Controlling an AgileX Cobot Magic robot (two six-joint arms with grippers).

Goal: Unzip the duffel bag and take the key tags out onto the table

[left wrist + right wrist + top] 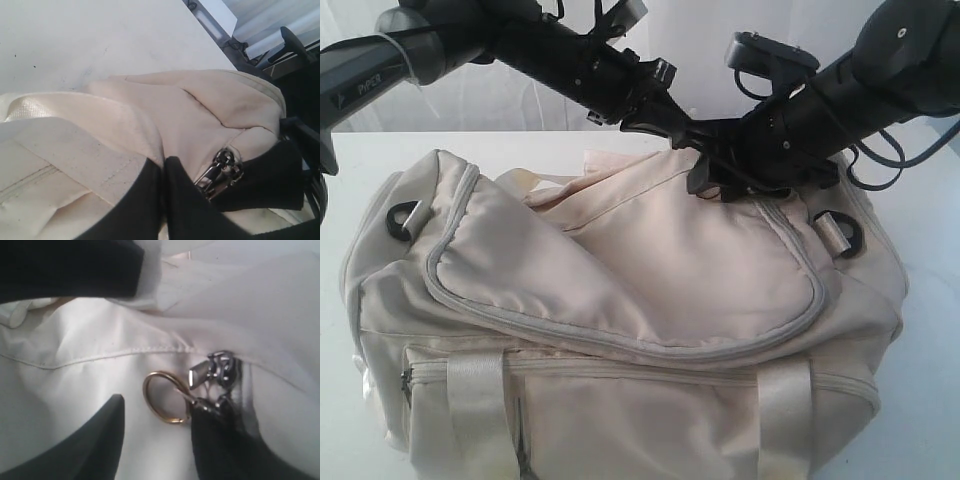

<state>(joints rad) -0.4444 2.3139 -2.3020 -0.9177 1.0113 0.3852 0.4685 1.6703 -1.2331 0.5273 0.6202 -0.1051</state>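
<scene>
The left arm reaches in from the upper left and the right arm from the upper right, their wrists meeting near the middle (very close together). The left claw has its fingers pressed together. The right claw has its fingers held apart.

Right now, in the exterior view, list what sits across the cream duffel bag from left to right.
On the duffel bag: black D-ring at left end → pale satin strap → cream flap edged with grey zipper → second satin strap → black D-ring at right end.
</scene>
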